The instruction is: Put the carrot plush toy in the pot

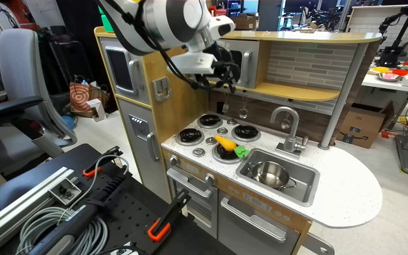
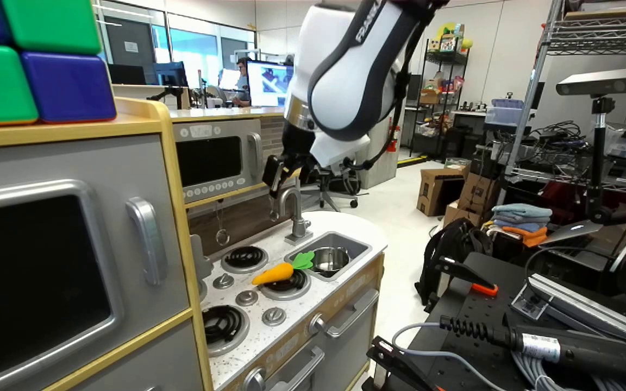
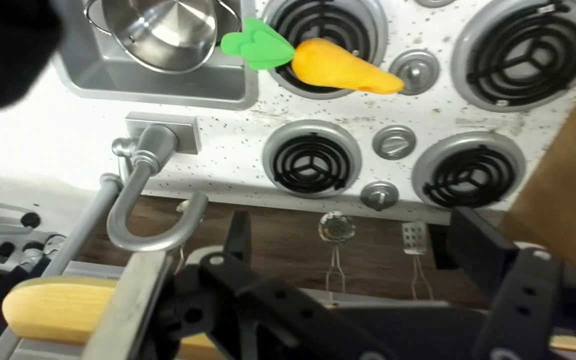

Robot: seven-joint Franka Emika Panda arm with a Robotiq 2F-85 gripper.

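Note:
The carrot plush toy, with an orange body and green leaves, lies across a front stove burner near the sink in both exterior views (image 1: 226, 144) (image 2: 275, 274). It also shows in the wrist view (image 3: 343, 67). The shiny metal pot (image 1: 270, 176) (image 2: 330, 260) stands inside the grey sink, and part of it shows in the wrist view (image 3: 163, 37). No contents are visible in it. My gripper (image 1: 230, 85) (image 2: 277, 174) is high above the stove, near the upper shelf, well apart from the toy. In the wrist view its fingers (image 3: 350, 217) are wide apart with nothing between them.
A grey faucet (image 1: 292, 131) stands behind the sink (image 1: 315, 180). A yellow wooden shelf (image 1: 296, 91) and a toy microwave (image 2: 218, 157) are close to the gripper. A tall cabinet (image 1: 179, 106) flanks the stove. Utensils (image 3: 337, 227) hang under the shelf.

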